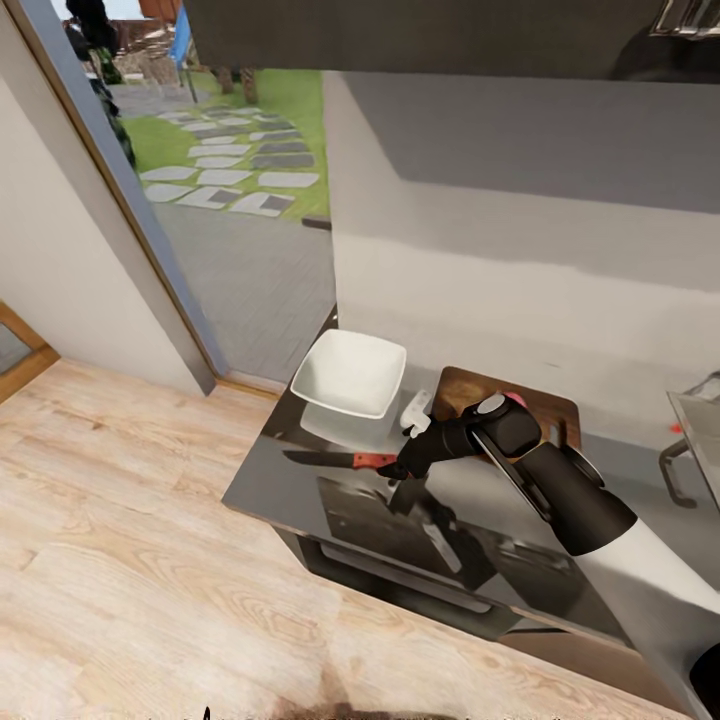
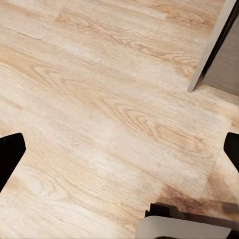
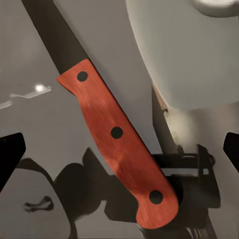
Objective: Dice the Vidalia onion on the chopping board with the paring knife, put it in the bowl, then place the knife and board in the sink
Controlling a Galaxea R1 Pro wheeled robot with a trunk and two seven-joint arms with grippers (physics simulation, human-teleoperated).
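The paring knife (image 1: 335,460) lies flat on the grey countertop (image 1: 270,480), its red-orange handle (image 3: 117,142) toward my right gripper and its dark blade pointing away. My right gripper (image 1: 400,470) hovers open just over the handle end, its fingertips (image 3: 11,157) spread wide on either side. The white bowl (image 1: 348,372) stands just behind the knife. Beside it lies the brown chopping board (image 1: 520,410), partly covered by my right arm. A corner of the sink (image 1: 700,425) shows at the right edge. I cannot pick out the onion. My left gripper (image 2: 121,152) hangs open over the floor.
The counter ends at its left corner, beside a glass door (image 1: 240,180) to the garden. Light wood floor (image 1: 130,520) spreads in front and to the left. A dark wall cabinet (image 1: 420,35) hangs above the backsplash. A small pink-red patch (image 1: 515,398) shows on the board behind my wrist.
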